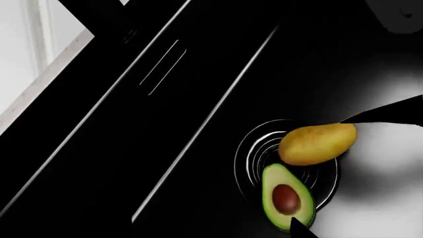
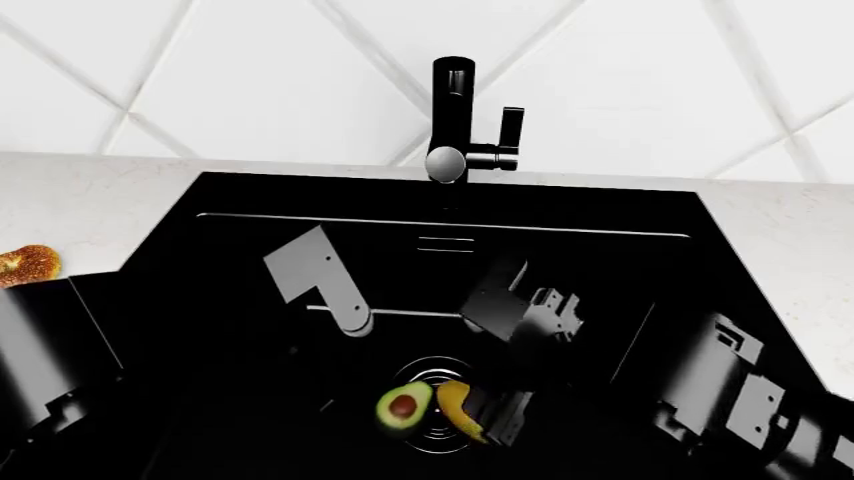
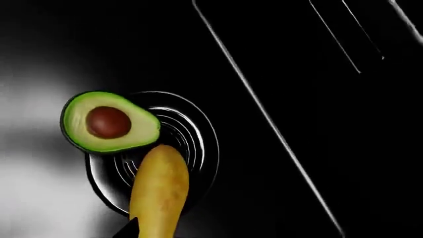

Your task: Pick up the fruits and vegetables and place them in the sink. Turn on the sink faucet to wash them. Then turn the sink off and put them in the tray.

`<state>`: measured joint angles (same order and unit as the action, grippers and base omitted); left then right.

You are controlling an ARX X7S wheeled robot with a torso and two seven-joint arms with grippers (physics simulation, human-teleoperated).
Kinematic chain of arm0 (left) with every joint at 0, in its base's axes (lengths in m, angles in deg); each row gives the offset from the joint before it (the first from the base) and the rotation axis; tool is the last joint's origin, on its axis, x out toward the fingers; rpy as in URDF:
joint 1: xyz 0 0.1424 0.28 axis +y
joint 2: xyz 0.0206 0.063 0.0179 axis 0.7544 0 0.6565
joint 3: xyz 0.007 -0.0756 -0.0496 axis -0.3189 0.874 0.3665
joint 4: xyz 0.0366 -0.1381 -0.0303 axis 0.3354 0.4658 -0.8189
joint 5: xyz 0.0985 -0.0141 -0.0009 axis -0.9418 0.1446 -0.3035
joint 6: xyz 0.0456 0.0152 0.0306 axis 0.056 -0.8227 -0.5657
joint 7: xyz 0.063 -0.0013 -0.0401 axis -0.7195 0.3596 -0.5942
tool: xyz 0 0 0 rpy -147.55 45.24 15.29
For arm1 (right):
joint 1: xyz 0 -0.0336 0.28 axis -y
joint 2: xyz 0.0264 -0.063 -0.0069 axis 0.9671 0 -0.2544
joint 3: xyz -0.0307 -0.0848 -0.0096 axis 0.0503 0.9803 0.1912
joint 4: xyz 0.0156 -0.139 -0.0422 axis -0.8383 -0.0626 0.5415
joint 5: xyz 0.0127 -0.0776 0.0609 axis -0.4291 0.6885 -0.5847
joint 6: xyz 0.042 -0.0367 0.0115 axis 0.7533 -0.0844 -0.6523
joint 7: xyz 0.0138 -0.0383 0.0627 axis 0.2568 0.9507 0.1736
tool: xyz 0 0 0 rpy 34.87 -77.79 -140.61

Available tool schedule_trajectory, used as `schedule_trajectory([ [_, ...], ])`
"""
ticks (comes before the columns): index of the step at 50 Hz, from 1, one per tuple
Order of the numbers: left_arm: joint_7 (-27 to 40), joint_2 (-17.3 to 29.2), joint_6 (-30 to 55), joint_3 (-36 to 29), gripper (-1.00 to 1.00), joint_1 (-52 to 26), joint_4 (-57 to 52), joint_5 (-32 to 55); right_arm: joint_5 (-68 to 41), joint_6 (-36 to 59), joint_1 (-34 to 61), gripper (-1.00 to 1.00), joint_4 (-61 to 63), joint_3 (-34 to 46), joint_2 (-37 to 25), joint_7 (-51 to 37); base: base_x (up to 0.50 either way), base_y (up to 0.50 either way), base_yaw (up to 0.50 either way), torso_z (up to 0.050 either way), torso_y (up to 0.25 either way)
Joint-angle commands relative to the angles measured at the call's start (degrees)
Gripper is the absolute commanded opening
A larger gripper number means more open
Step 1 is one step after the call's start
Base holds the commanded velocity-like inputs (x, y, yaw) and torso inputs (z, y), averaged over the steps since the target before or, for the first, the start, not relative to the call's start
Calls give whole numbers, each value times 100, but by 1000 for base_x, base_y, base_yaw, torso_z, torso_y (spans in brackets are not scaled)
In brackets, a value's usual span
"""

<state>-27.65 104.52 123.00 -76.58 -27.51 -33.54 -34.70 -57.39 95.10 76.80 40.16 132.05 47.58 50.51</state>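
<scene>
Halved avocado (image 2: 402, 407) and yellow fruit (image 2: 461, 411) were located side by side on drain (image 2: 430, 372) inside sink (image 2: 240, 215), directly beneath right gripper (image 2: 505, 420). Jaw state of either gripper could not be determined. Faucet (image 2: 454, 110) was observed beyond.

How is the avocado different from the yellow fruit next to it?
The avocado is cut in half, showing green flesh and a brown pit; the yellow fruit is whole, with smooth skin. The avocado is green and egg-shaped, while the yellow fruit is golden and longer. The avocado lies open side up, while the yellow fruit lies on its side. They look about the same size, and both rest side by side on the round drain in the black sink.
</scene>
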Motion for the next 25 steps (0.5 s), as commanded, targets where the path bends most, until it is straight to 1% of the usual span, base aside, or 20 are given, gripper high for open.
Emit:
schedule_trajectory([
  [1,24,5,-54,8,100,55,19,5,-853,410,-243,100,1999,-1198,-1024,-1136,0,0,0,0,0],
  [5,68,-17,-34,5,100,64,-6,13,-1205,368,-558,100,2689,-1709,-1383,-1711,0,0,0,0,0],
  [8,92,-30,-37,2,100,77,-3,8,-1301,166,-852,100,3092,-2150,-1609,-2298,0,0,0,0,0],
  [10,102,-53,-55,-5,100,93,30,-8,-1314,-97,-1151,100,3287,-2447,-1727,-2673,0,0,0,0,0],
  [14,153,-97,-66,-38,100,127,70,-56,-1098,-762,-1688,100,3619,-2833,-1948,-3075,0,0,0,0,0],
  [18,214,-72,-63,12,100,162,62,-8,-905,-1447,-2251,100,3894,-3387,-2200,-3608,0,0,0,0,0],
  [22,244,-75,-64,35,100,193,80,25,-776,-1723,-2486,100,3954,-3766,-2275,-4115,0,0,0,0,0],
  [25,262,-102,-29,25,100,184,81,34,-660,-1828,-2426,100,3873,-3871,-2212,-4234,0,0,0,0,0],
])
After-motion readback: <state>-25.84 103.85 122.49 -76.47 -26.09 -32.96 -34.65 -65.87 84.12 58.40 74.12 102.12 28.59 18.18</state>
